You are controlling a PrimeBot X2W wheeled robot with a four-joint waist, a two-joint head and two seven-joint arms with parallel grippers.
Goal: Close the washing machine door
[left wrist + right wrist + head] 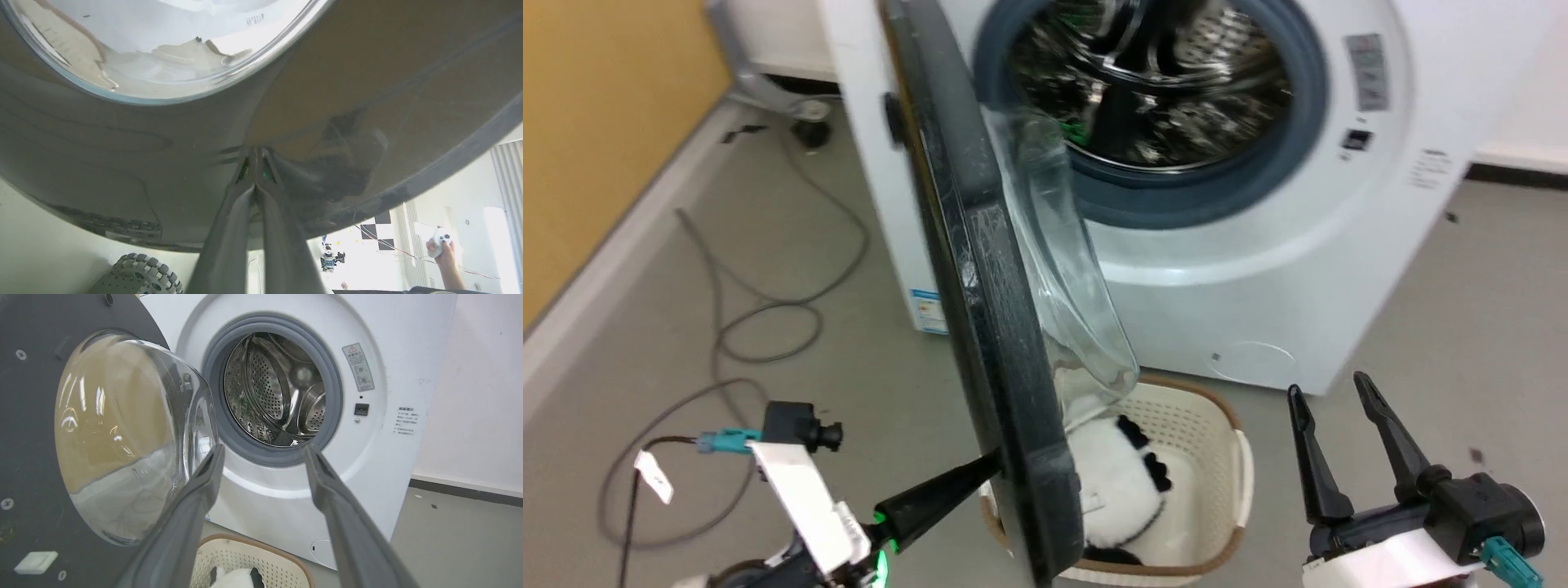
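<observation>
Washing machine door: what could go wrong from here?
1. The shut left gripper pushes tips-only on the glossy washing machine door; it may slip off.
2. The basket sits below the door; its rim might catch the swing.
3. The open right gripper points toward the drum opening, possibly in the door's path.

- Washing machine door [980,269]: open, edge-on, running 12 to 6 o'clock down the head view and splitting the floor in two. Its glass bowl [1070,269] bulges toward 3 o'clock.
- Drum mouth [1152,82], 1 o'clock: open gap beside the bowl.
- Basket [1217,441] with panda plush [1111,482], 6 o'clock: blocks the low approach under the bowl.
- Bare floor, 3 to 4 o'clock: free, with the right gripper [1329,385] standing there, fingers spread.
- Cables [768,327], 8 to 10 o'clock: loops on the floor.
- Left gripper [992,465], 7 o'clock: fingers together, tips against the door's outer face.
</observation>
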